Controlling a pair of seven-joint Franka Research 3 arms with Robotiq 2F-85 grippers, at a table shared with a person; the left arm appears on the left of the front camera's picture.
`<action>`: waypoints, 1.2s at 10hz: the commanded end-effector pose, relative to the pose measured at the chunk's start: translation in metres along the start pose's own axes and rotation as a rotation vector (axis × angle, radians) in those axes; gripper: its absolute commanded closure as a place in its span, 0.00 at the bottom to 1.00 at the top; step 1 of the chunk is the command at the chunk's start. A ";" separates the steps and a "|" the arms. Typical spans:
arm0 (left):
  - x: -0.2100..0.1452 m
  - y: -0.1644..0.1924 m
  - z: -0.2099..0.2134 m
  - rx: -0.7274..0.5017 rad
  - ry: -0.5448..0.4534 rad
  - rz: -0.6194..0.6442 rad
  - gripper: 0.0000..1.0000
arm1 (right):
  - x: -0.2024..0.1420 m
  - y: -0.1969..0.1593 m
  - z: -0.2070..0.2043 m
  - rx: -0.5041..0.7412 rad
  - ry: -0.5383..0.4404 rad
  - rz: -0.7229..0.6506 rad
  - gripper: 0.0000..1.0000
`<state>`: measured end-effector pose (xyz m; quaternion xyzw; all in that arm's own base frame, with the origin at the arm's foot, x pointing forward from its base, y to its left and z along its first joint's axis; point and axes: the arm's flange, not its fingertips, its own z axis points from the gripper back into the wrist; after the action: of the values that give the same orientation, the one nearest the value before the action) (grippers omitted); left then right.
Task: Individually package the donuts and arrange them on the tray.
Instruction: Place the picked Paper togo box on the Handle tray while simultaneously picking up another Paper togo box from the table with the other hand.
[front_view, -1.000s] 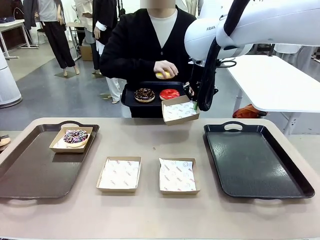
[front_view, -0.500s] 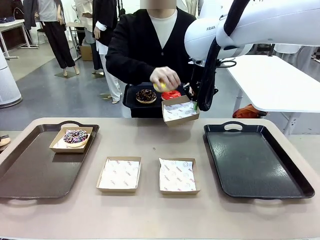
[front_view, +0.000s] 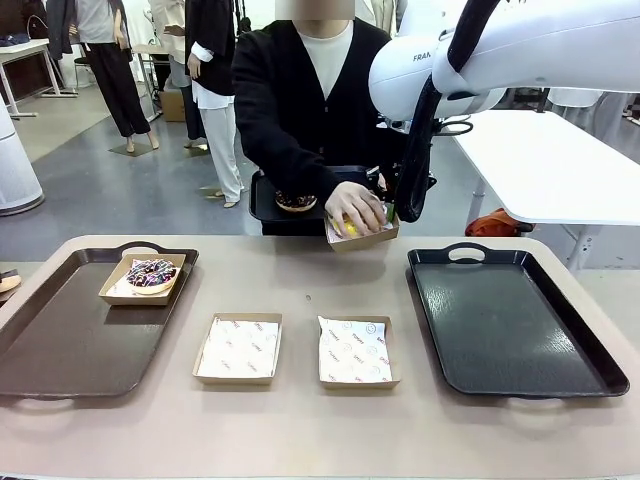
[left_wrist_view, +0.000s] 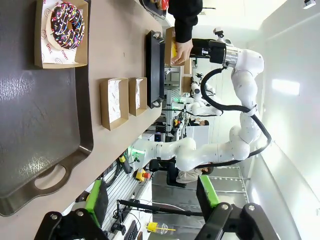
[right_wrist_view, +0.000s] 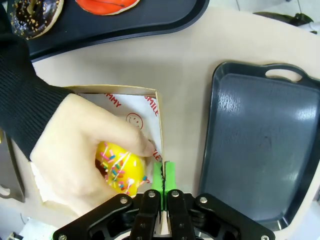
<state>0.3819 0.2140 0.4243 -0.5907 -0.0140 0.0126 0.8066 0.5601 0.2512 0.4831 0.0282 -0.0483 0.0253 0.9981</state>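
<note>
My right gripper (front_view: 391, 213) (right_wrist_view: 162, 176) is shut on the side wall of a paper-lined cardboard box (front_view: 372, 235) (right_wrist_view: 131, 101), holding it above the table's far edge. A person's hand (front_view: 352, 207) presses the yellow-iced donut (right_wrist_view: 120, 171) into this box. The person's other hand carries a small black tray (front_view: 268, 203) with the dark sprinkled donut (front_view: 296, 202) (right_wrist_view: 31, 16) and the red-glazed donut (right_wrist_view: 106, 5). The drizzled donut (front_view: 152, 273) (left_wrist_view: 66, 25) sits boxed on the brown tray (front_view: 60, 345) at the left. My left gripper (left_wrist_view: 152, 196) hangs open above that tray's near end.
Two empty lined boxes (front_view: 238, 347) (front_view: 354, 351) lie side by side at the table's middle. A large black tray (front_view: 510, 320) (right_wrist_view: 260, 145) rests bare on the right. The person stands close against the far edge.
The person's hand has carried the yellow donut from the small tray down into the box that my right gripper holds. Both arms have stayed still.
</note>
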 end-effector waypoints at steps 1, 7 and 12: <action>-0.005 -0.002 -0.001 -0.001 -0.004 -0.005 0.07 | 0.000 0.000 0.003 0.001 -0.005 0.000 1.00; -0.005 -0.002 -0.001 -0.001 -0.004 -0.005 0.07 | 0.000 0.000 0.003 0.001 -0.005 0.000 1.00; 0.000 0.000 0.000 0.000 0.000 0.000 0.07 | 0.000 0.000 0.003 0.001 -0.005 0.000 1.00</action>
<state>0.3821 0.2138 0.4240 -0.5908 -0.0135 0.0125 0.8066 0.5601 0.2512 0.4831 0.0282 -0.0483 0.0253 0.9981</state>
